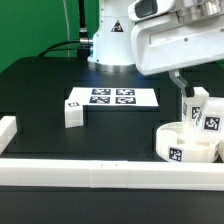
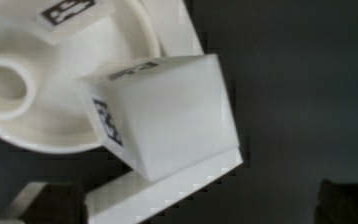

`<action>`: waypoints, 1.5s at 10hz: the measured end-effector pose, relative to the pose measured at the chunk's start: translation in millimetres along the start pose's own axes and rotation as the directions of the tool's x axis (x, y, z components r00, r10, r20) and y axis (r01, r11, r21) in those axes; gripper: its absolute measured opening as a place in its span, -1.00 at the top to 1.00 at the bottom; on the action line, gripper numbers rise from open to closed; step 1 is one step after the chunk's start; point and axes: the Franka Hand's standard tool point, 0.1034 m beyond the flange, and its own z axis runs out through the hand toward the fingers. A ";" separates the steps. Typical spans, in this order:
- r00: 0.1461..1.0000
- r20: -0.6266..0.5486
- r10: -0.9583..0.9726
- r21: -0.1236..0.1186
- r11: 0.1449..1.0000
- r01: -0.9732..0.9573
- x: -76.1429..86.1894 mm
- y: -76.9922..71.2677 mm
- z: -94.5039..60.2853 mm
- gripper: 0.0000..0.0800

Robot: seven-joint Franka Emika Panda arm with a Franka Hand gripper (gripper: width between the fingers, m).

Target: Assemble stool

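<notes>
I see the seat (image 1: 188,143) and the leg block (image 1: 73,110) as smooth white plastic with a faint sheen. The table (image 1: 40,90) looks matt black to me, and the marker board (image 1: 112,98) looks flat, paper-like white.

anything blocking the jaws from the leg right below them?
Nothing visible. The open gripper hangs over the leg by the seat; the wrist view shows nothing in the gap between them.
</notes>
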 end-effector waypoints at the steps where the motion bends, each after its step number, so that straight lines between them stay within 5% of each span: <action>1: 0.989 -0.001 -0.147 -0.017 0.989 0.147 0.7 0.1 -1.2 -0.62; 3: 0.919 0.013 -0.393 -0.045 0.918 0.394 0.7 2.1 0.0 -0.62; 7: 0.807 0.024 -0.590 -0.046 0.806 0.590 1.4 4.2 0.5 -0.62; 8: 0.659 0.033 -0.752 -0.083 0.655 0.751 2.7 2.1 2.8 -0.62; 10: 0.413 0.101 -0.905 -0.091 0.405 0.910 1.3 1.2 8.7 -0.62; 15: 0.117 0.148 -0.982 -0.061 0.109 0.992 4.0 7.5 10.6 -0.62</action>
